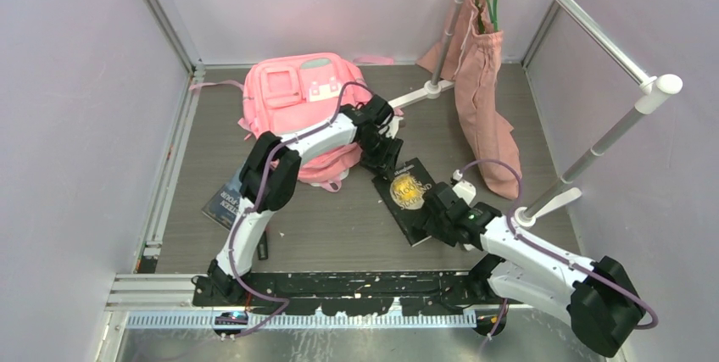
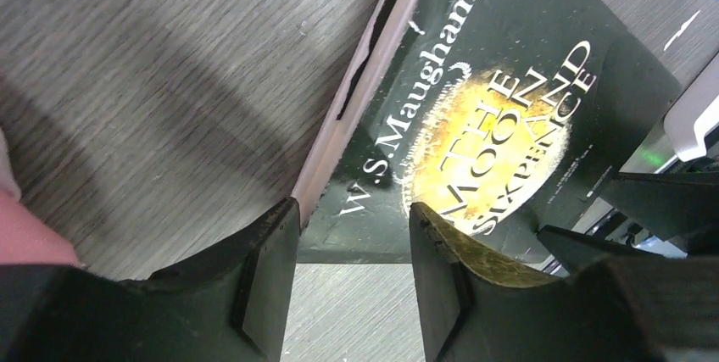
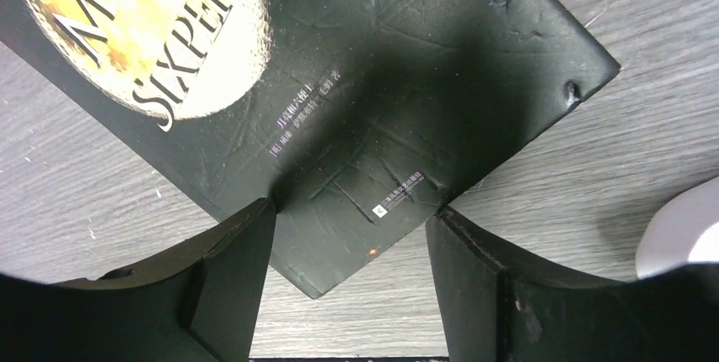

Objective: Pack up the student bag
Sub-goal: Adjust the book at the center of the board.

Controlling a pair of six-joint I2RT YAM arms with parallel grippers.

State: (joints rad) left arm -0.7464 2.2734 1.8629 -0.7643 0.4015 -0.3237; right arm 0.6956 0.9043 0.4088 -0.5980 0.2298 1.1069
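Observation:
The student bag (image 1: pixel 288 95) is bright pink and lies at the back centre-left, front pockets up. A black book with a gold moon cover (image 1: pixel 405 197) lies flat on the table to its right. My left gripper (image 1: pixel 383 157) is open, its jaws either side of the book's far corner; the left wrist view shows the book (image 2: pixel 475 125) just beyond the left gripper (image 2: pixel 354 235). My right gripper (image 1: pixel 434 214) is open over the book's near corner. In the right wrist view that corner of the book (image 3: pixel 339 82) points between the jaws of the right gripper (image 3: pixel 349 226). Neither gripper holds anything.
A second dark book (image 1: pixel 222 203) lies at the left, partly under the left arm, with a small dark object (image 1: pixel 264 248) near it. A dusty-pink drawstring sack (image 1: pixel 482 103) hangs from a rack (image 1: pixel 593 40) at the back right. The rack's white feet (image 1: pixel 555 201) rest on the table.

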